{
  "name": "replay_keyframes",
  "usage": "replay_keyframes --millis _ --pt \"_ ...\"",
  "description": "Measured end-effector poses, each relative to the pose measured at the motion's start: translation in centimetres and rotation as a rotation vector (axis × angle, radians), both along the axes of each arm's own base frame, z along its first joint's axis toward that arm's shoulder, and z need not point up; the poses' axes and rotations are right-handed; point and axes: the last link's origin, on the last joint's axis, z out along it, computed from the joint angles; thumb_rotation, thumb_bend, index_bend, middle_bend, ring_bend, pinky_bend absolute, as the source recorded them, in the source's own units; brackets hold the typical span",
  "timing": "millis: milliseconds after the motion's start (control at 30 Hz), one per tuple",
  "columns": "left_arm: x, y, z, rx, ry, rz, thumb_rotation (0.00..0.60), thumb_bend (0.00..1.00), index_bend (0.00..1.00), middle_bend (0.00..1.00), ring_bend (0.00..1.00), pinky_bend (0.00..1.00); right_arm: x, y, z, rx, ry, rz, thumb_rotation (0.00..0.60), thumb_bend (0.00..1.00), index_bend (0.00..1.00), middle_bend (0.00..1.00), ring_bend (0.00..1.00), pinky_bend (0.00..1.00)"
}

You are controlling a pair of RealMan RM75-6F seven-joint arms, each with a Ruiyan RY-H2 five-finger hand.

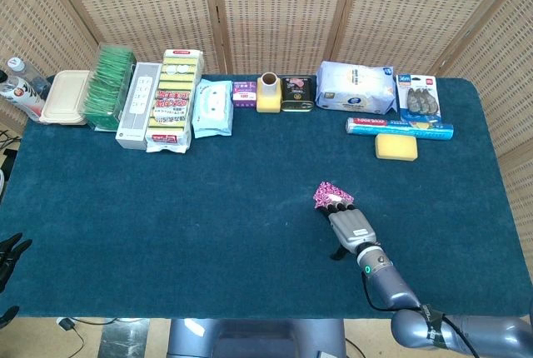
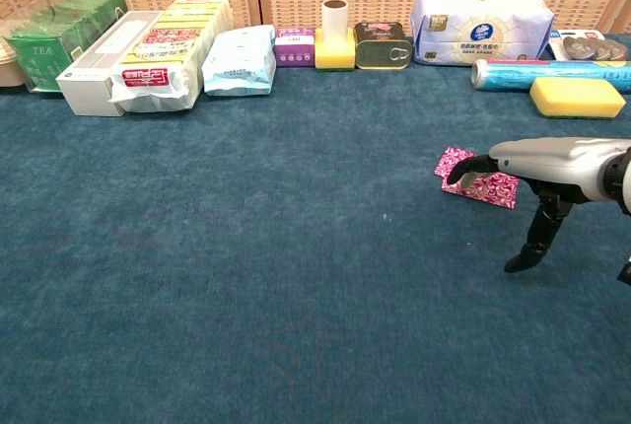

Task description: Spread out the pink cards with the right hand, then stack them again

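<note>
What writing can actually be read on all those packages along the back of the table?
"TEA": on the green box at far left, chest view.
White and yellow packet: red label, too blurred to read.
Purple box, dark tin, white and blue pack, blue roll: print too small to read.
Pink cards: pattern only, no words.

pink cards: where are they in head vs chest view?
Head view: pink cards lie right of centre on the blue cloth, at the fingertips of the right robot hand.
Chest view: right of centre, mid-height, the robot hand reaching over them.
Shared landmark: yellow sponge, behind and to the right.
</note>
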Motion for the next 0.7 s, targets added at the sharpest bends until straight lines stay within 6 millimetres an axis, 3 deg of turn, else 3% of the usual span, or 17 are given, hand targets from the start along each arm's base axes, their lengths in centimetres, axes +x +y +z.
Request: replay_keyframes --millis 333,700 --pt "0.1 -0.1 0.1 0.005 -0.001 -0.004 0.600 0.12 0.00 0.00 0.00 0.01 0.2 -0.3 1.1 -0.040 -0.001 0.008 0.600 0.00 0.12 0.15 0.11 0.06" --pt "0.1 -0.4 0.1 0.005 -0.005 -0.012 0.600 0.12 0.00 0.00 0.00 0.01 -1.5 -1.1 1.0 -0.019 0.031 -0.060 0.600 0.00 0.12 0.17 0.12 0.06"
